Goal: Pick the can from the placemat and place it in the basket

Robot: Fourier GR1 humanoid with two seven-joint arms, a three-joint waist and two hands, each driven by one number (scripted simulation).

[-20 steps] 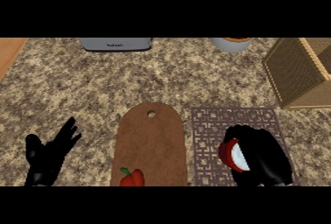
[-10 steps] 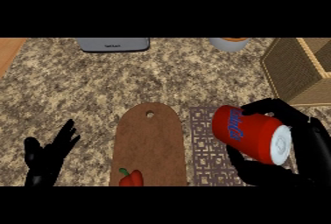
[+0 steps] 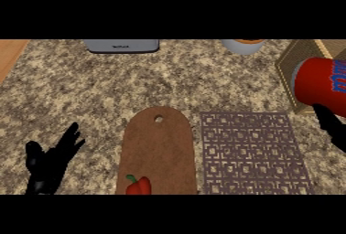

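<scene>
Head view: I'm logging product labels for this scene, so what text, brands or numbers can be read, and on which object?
Red can: blue lettering on its side, cut off at the view's right edge, not readable.
Grey appliance at the counter's far edge: a small dark mark on its front, too small to read.
Cutting board, placemat, basket: no text.
</scene>
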